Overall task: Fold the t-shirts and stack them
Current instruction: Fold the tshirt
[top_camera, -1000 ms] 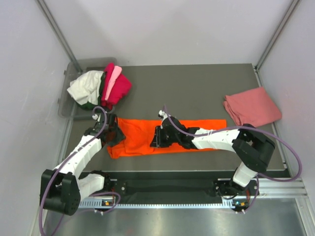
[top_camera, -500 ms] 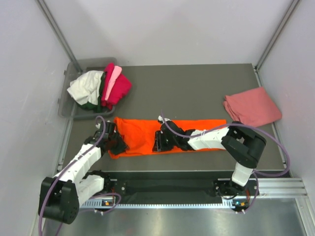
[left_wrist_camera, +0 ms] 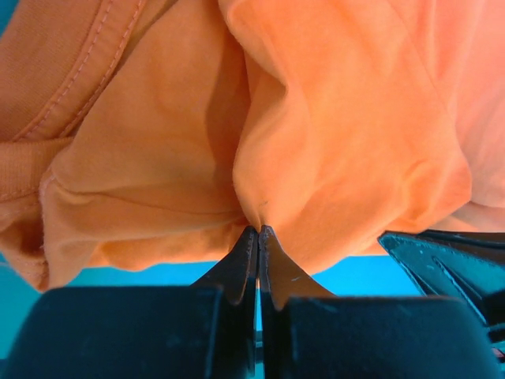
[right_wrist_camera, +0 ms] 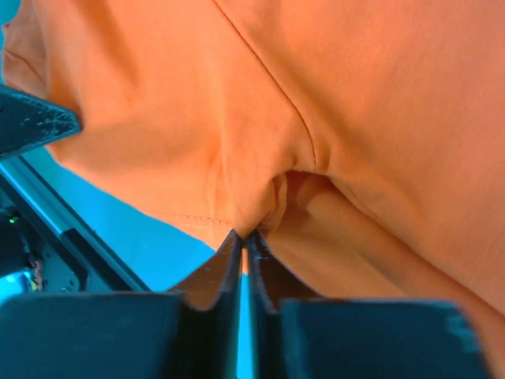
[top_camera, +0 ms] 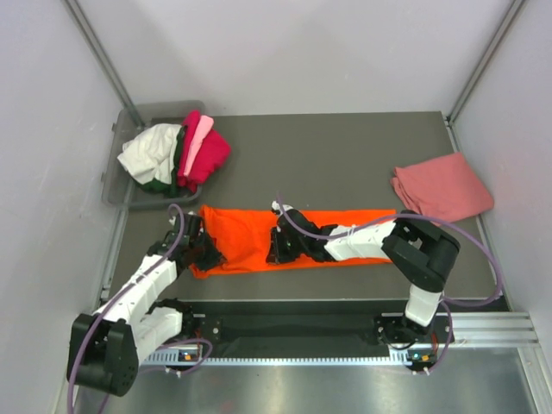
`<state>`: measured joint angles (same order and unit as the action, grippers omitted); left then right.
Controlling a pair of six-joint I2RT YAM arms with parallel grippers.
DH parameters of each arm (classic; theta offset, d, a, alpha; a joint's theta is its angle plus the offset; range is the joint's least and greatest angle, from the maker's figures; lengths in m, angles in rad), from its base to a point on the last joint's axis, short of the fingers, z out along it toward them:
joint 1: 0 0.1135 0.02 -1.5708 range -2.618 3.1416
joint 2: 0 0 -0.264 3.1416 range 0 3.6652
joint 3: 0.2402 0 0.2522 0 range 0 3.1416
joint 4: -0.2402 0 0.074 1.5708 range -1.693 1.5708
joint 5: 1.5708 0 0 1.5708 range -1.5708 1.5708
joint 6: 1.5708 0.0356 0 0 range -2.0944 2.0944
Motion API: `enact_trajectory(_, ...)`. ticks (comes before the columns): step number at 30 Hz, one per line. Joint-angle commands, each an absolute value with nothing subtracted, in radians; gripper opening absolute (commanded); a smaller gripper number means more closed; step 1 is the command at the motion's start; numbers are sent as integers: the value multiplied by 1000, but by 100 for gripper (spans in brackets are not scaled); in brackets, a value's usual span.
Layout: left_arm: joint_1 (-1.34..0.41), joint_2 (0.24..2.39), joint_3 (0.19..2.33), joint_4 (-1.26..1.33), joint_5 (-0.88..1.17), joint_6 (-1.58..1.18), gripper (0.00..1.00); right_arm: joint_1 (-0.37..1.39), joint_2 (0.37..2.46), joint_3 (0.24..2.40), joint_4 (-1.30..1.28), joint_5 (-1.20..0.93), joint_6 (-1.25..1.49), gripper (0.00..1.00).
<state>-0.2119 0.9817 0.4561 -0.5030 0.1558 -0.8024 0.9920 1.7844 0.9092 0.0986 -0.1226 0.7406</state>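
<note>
Orange shirt (top_camera: pixel 241 235): you have it lying flat as a long band across the tabletop (top_camera: pixel 336 155), close to the near edge, running from the left part to right of the middle.
Left gripper (left_wrist_camera: pixel 259 235): you see it clenched, jaws pressed together on a small pucker of the orange shirt. In the top view it sits at the shirt's near left corner.
Right gripper (right_wrist_camera: pixel 244 237): clenched too, its jaws pinching a fold of the orange cloth at a hemmed edge. From above you find it on the shirt's near edge, around the middle of the band.
Cloth at the grips: the fabric bunches into creases that run to each pair of fingertips; the rest of the band looks smooth.
Salmon-pink shirt (top_camera: pixel 442 188): folded, at the right edge of the tabletop, close to the orange one.
Grey bin (top_camera: pixel 115 181): at the far left corner.
Bin load: a white shirt (top_camera: pixel 148 153), a dark green shirt (top_camera: pixel 178 160), a light pink shirt (top_camera: pixel 197 138) and a magenta shirt (top_camera: pixel 211 155), heaped loosely; the magenta one spills over the bin's right rim onto the tabletop.
</note>
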Motion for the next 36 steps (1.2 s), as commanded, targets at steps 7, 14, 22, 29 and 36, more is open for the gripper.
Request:
enact_trajectory(7, -210, 917, 534, -676, 126, -853, 0, 992, 1769, 991, 14, -117, 715, 0)
enact_trajectory(14, -210, 919, 568, -748, 166, -891, 0, 974, 1746, 1026, -54, -235, 732, 0)
enact_trajectory(22, -210, 873, 595, -822, 179, -926, 0, 950, 1730, 1029, -86, -288, 723, 0)
enact_trajectory(29, -210, 813, 574, -879, 158, -965, 0, 951, 1770, 1066, -127, -319, 696, 0)
enact_trajectory(36, -212, 721, 538, -934, 100, -999, 0, 953, 1792, 1083, -156, -327, 683, 1)
